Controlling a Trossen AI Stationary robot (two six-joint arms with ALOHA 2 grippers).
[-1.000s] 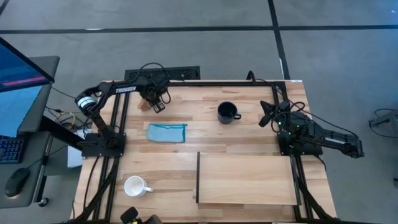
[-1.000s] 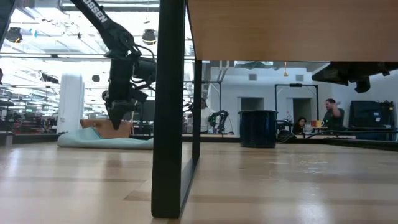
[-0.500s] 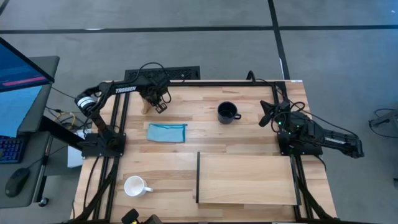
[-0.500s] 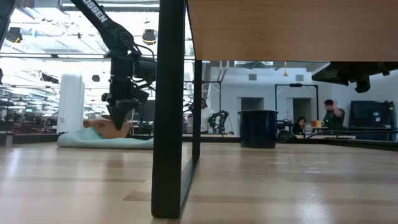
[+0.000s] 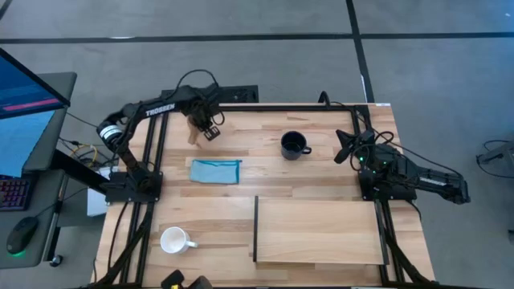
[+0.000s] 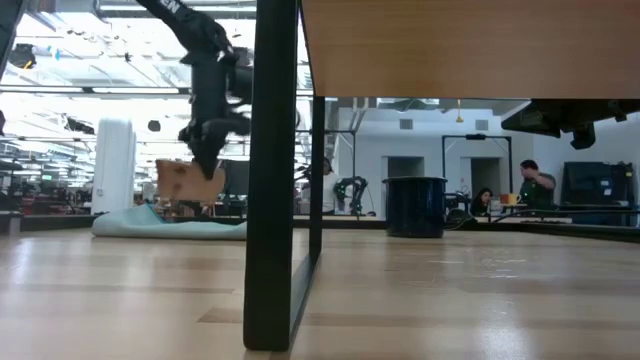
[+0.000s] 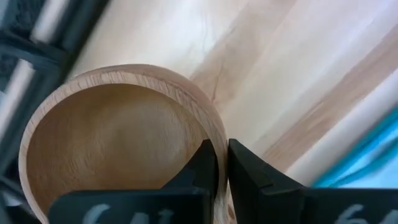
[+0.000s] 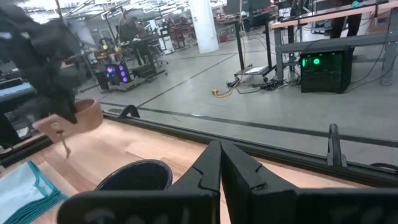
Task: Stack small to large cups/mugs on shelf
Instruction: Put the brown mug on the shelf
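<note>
My left gripper [image 5: 210, 128] is at the table's far left, pointing down and shut on the tan wooden cup [image 6: 190, 183], which is off the table above the blue cloth's far side. The black mug [image 5: 294, 145] stands on its base at the far middle. The white mug [image 5: 173, 240] stands at the near left. The shelf [image 5: 317, 231], a pale board with a dark edge strip, lies at the near right. My right gripper [image 5: 344, 148] waits shut at the far right, pointing toward the black mug [image 8: 134, 176]. My left gripper holds the wooden cup by its rim wall [image 7: 221, 163], one finger inside the hollow [image 7: 204, 167] and one outside [image 7: 244, 175]. The fingers come from above, pointing down. The cup hangs below them, slightly tilted and lifted clear of the table.
A blue cloth [image 5: 215, 171] lies flat between the wooden cup and the shelf. Black frame rails run along the table's left, right and far edges. In the low view a dark upright post [image 6: 272, 170] stands in front. People sit in the room beyond the table.
My left gripper has shut on the wooden cup's rim and then risen. The cup, which stood on the table beside the cloth, now hangs clear of it, slightly tilted.
</note>
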